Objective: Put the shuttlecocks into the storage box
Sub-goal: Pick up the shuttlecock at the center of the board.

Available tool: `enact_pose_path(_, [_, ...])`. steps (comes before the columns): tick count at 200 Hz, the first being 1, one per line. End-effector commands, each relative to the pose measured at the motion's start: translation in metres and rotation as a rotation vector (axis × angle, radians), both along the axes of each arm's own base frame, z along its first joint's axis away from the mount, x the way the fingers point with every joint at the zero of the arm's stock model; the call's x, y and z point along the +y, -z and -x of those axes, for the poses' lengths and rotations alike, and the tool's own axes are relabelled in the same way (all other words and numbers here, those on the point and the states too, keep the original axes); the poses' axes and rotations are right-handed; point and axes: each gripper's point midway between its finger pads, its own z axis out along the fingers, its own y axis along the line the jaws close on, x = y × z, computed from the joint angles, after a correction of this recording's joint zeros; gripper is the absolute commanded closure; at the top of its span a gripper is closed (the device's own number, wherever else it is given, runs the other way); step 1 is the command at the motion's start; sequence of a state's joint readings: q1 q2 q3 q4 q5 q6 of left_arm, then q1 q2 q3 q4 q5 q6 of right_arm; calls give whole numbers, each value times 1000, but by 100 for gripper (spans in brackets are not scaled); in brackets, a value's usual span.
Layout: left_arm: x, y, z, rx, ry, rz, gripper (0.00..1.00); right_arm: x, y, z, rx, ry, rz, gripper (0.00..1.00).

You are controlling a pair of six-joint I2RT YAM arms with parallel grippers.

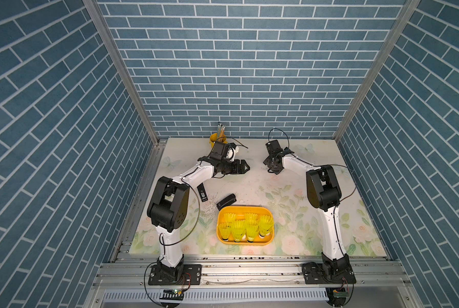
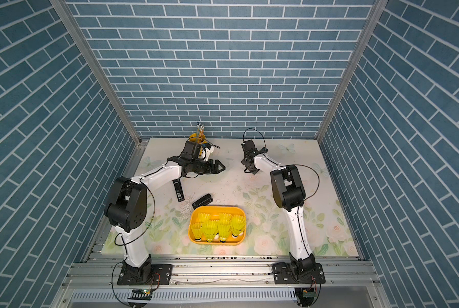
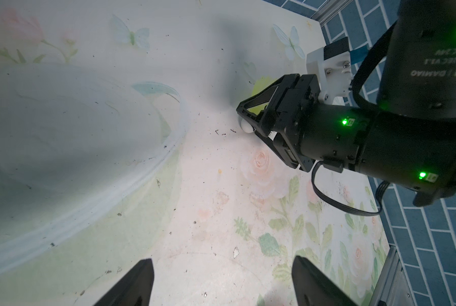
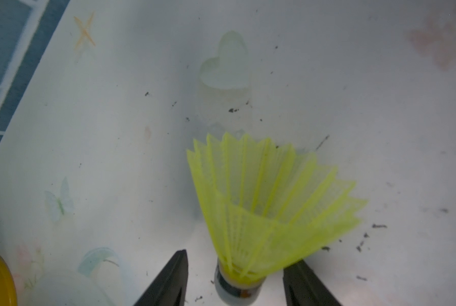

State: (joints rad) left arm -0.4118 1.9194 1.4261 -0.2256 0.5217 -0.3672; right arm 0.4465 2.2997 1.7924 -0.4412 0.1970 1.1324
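You look down into a booth closed on three sides. The back wall [image 1: 244, 66] and both side walls [image 1: 36, 120] wear the same blue brick pattern with pale joints, and on the sides the bricks run slantwise. Two bare aluminium posts [image 1: 123, 72] mark the back corners. The counter [image 1: 255, 184] carries a pale flower print with green leaves and faint butterflies [image 1: 305, 148]. Its middle is washed bright, and dark specks [image 4: 233, 110] dot it in both wrist views. Along its near edge run grooved aluminium rails [image 1: 249, 269], with a slotted white strip [image 1: 223, 296] below them.
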Motion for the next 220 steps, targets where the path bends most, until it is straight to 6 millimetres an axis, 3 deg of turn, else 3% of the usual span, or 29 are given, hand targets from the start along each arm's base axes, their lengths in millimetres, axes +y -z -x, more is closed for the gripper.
enact_pose_path(1, [-1, -4, -10, -19, 3, 5, 12, -6, 23, 6, 58, 34, 19, 47])
enact_pose_path(90, [-1, -2, -11, -12, -11, 9, 13, -12, 17, 13, 37, 26, 26, 69])
enact_pose_path(157, [1, -5, -13, -11, -26, 10, 14, -10, -12, 18, -35, -50, 85, 76])
enact_pose_path(162, [1, -5, -13, -12, -28, 8, 14, -8, -30, 18, -68, -61, 75, 76])
enact_pose_path(220, [18, -14, 9, -14, -81, -8, 16, 24, -94, 49, -220, -271, 83, 76])
